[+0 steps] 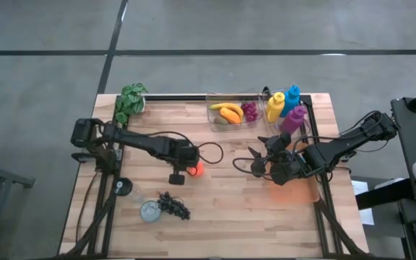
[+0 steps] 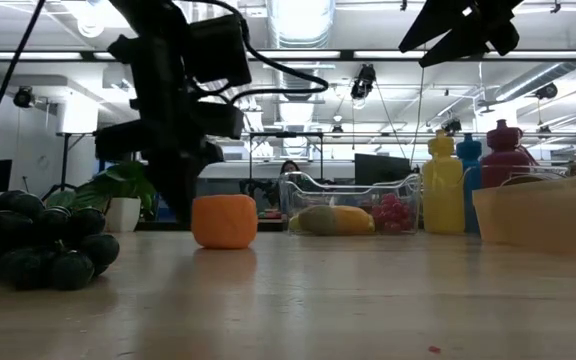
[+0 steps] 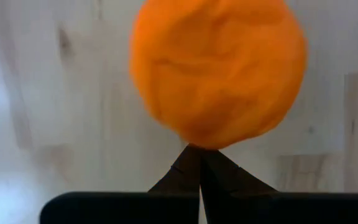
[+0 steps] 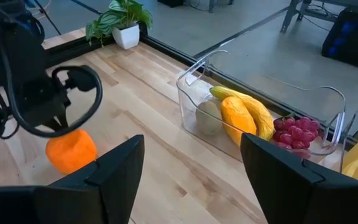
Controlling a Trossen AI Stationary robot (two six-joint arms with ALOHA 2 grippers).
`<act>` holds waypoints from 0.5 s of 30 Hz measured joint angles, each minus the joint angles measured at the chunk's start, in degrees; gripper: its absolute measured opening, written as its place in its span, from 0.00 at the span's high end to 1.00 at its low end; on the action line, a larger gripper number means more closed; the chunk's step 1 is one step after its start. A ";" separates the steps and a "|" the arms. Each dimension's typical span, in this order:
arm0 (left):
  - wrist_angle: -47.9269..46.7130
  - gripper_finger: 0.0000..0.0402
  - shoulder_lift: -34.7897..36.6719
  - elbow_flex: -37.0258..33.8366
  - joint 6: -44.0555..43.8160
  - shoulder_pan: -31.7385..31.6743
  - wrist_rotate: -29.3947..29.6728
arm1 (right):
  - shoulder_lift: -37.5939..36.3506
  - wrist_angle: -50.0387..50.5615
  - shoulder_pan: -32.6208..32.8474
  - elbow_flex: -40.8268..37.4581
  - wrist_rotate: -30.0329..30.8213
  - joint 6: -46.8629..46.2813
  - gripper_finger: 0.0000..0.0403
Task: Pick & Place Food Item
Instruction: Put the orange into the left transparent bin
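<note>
Left wrist view: closed left tool [image 3: 201, 163] reaches only the orange's [image 3: 218, 70] lower edge.

In the left wrist view the orange [image 3: 219, 71] is blurred and cut off by the upper edge, while in the low view the dark grapes [image 2: 28, 245] run off the side edge.

It was a lab or open office: ceiling strip lights [image 2: 298, 25] at twelve o'clock, monitors [image 2: 383, 168] behind, concrete floor [image 1: 49, 79].
</note>
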State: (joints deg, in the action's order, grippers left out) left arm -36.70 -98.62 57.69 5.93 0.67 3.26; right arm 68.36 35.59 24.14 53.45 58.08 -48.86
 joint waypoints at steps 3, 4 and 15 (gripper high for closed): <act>2.42 1.00 -1.03 0.32 0.16 0.04 -0.33 | 0.00 -0.07 -0.02 0.00 0.00 0.02 0.34; 3.63 1.00 -1.26 0.47 0.22 0.02 -0.39 | 0.00 -0.10 0.00 0.00 0.00 0.00 0.34; 18.95 1.00 -4.68 0.51 2.75 0.02 -3.88 | 0.00 -0.20 0.00 -0.03 -1.33 0.02 0.38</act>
State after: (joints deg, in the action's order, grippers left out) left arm -17.75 -103.30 58.20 8.69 0.69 -0.62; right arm 68.36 35.40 24.14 53.42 56.75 -48.84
